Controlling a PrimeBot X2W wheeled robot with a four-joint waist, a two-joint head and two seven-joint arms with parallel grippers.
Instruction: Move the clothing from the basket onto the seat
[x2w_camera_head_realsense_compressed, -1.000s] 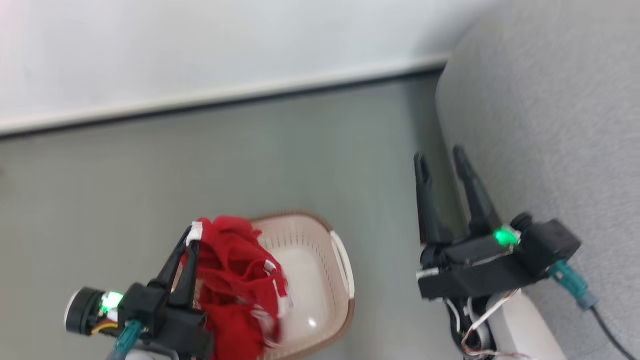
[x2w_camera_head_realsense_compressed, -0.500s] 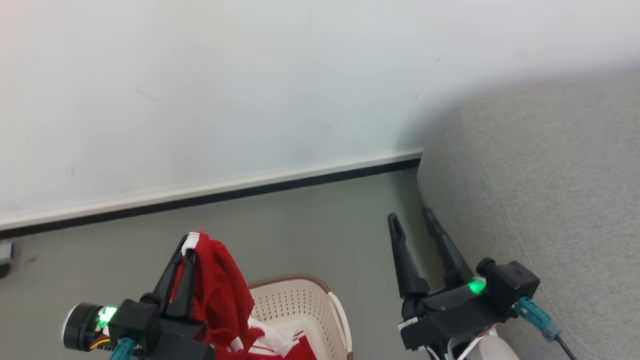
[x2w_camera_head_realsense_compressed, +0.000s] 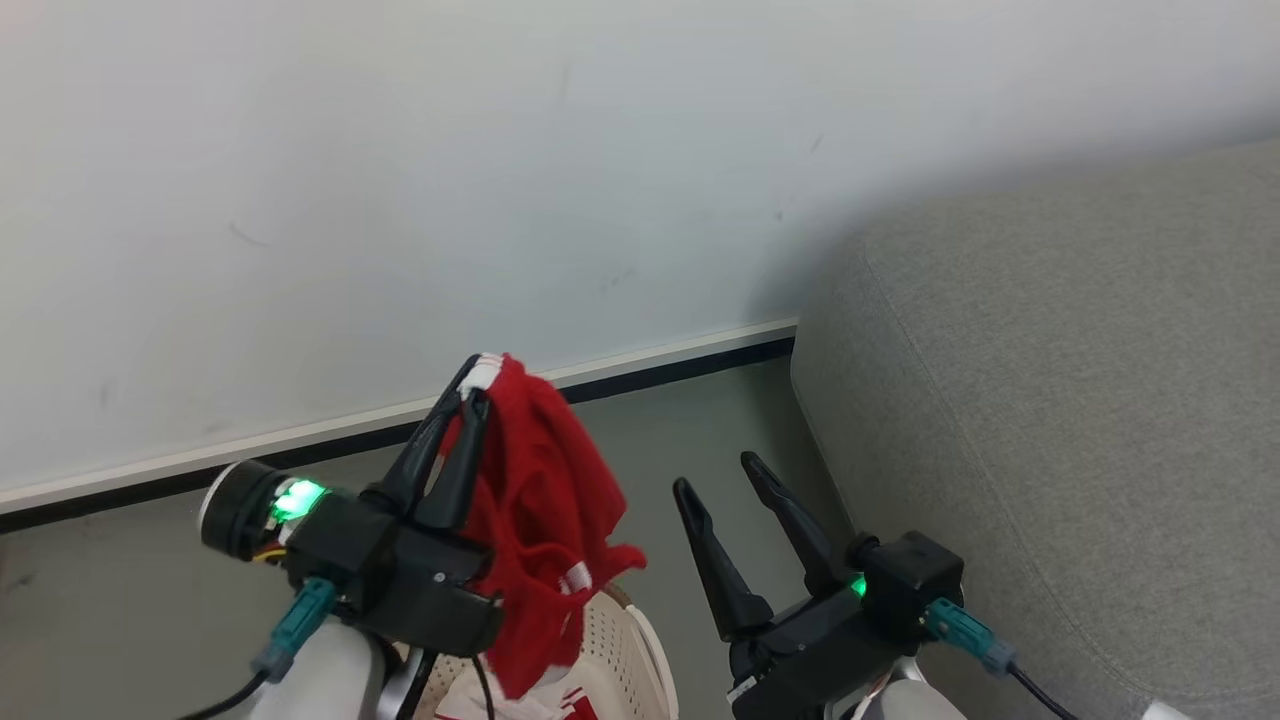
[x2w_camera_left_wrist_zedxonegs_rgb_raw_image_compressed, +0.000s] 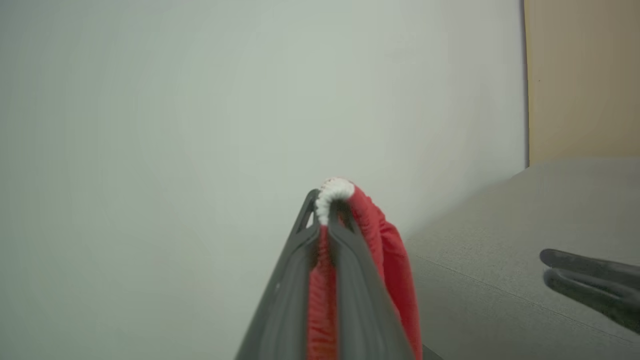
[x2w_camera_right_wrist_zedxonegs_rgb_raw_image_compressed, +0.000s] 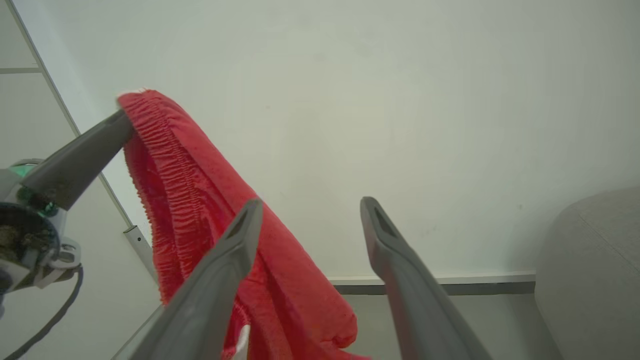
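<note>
wall (x2w_camera_head_realsense_compressed: 500, 150) ahead, seat (x2w_camera_head_realsense_compressed: 1080, 400) rightward (top open)

The clothing (x2w_camera_head_realsense_compressed: 545, 480) is thin red cloth, matt, its gathered band ribbed with white trim. The seat (x2w_camera_head_realsense_compressed: 1050, 400) is grey woven fabric with a slightly rough nap, the basket (x2w_camera_head_realsense_compressed: 615, 650) smooth perforated cream plastic. The left gripper (x2w_camera_head_realsense_compressed: 472, 385) and right gripper (x2w_camera_head_realsense_compressed: 716, 474) have dark matt plastic fingers.

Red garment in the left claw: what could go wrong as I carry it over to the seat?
1. The left claw pinches the garment only by its white-trimmed edge near the fingertips; thin cloth might slip out in a fast swing.
2. The hanging end dangles at the rim of the basket and could snag or drag it.
3. The open right claw stands between the garment and the seat; the cloth may catch on its fingers.
</note>
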